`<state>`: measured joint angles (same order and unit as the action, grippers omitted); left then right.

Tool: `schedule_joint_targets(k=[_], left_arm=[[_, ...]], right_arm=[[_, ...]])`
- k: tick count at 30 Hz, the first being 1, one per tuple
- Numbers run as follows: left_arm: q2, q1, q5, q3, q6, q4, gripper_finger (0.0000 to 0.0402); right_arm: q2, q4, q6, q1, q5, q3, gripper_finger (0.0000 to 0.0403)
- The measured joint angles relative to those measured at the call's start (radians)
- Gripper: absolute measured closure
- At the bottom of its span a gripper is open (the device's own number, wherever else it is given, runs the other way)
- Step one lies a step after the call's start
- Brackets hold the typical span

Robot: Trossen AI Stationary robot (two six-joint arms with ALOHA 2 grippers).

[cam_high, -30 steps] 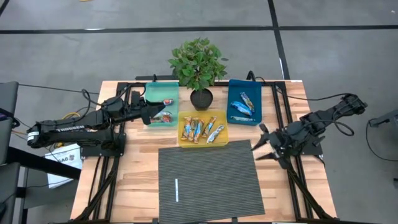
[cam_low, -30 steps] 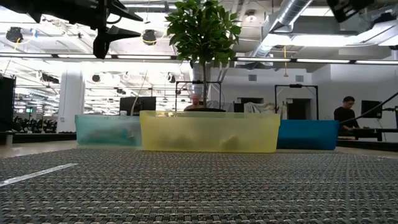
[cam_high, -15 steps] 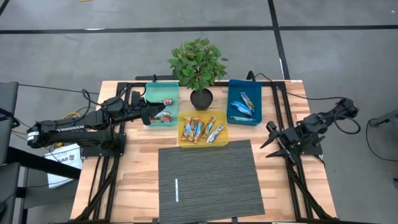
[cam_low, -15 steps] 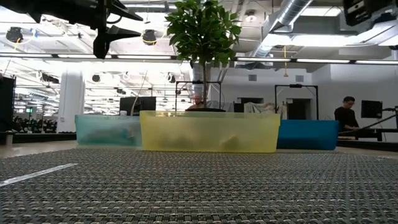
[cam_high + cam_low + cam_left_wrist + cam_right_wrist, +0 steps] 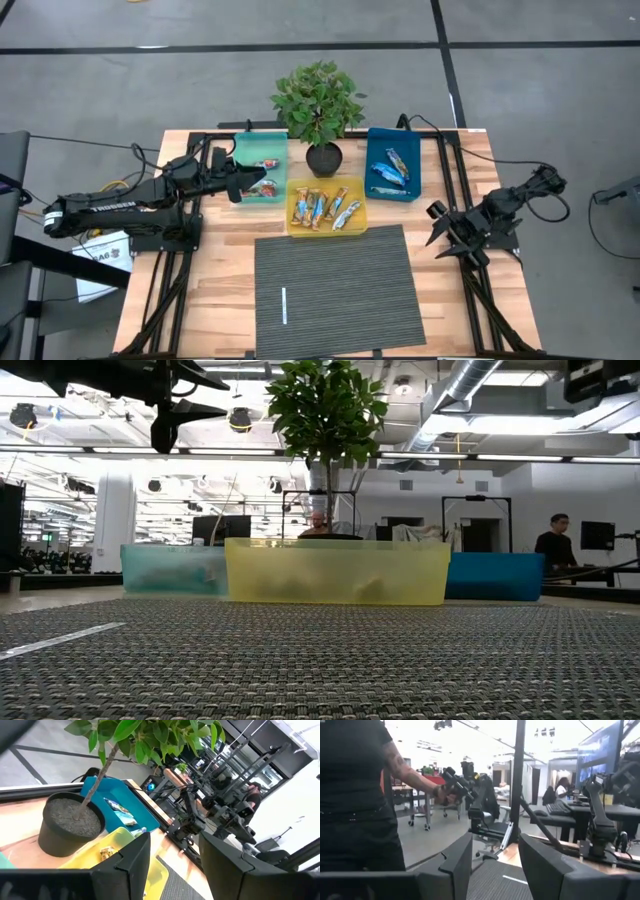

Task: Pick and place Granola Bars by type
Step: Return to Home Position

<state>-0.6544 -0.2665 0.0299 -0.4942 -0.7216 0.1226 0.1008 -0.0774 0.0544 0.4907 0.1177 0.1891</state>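
Three bins stand along the far half of the table. The teal bin (image 5: 256,150) holds red-orange Granola Bars (image 5: 266,186). Several multicoloured bars (image 5: 322,206) lie in the yellow bin (image 5: 327,229). Blue bars (image 5: 392,168) lie in the blue bin (image 5: 374,142). My left gripper (image 5: 240,185) hovers open over the teal bin's near end, pointing level toward the right, with nothing between its fingers (image 5: 134,860). My right gripper (image 5: 435,228) hangs open and empty near the table's right edge, beside the mat's far right corner, pointing left.
A potted plant (image 5: 320,105) stands between the teal and blue bins, behind the yellow one. A grey ribbed mat (image 5: 338,290) covers the near middle, with a thin white stick (image 5: 284,305) on it. People (image 5: 355,795) are in the room beyond the table.
My right gripper has drawn back toward the table's right edge and has tipped up from a downward slant to about level.
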Motion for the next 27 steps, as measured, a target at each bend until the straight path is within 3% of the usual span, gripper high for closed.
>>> schedule_joint_targets(k=[10,18,27], left_arm=[[0.000,0.000,-0.001,0.000,0.003,0.000,0.0242],[0.000,0.000,-0.033,0.000,0.003,0.000,0.0242],[0.000,0.000,-0.074,0.000,0.003,0.000,0.0242]], right_arm=[[-0.061,-0.151,0.016,-0.003,0.015,-0.127,0.0260],[-0.086,-0.150,0.014,-0.060,0.016,-0.175,0.0261],[-0.089,-0.032,0.017,-0.137,0.018,-0.179,0.0262]])
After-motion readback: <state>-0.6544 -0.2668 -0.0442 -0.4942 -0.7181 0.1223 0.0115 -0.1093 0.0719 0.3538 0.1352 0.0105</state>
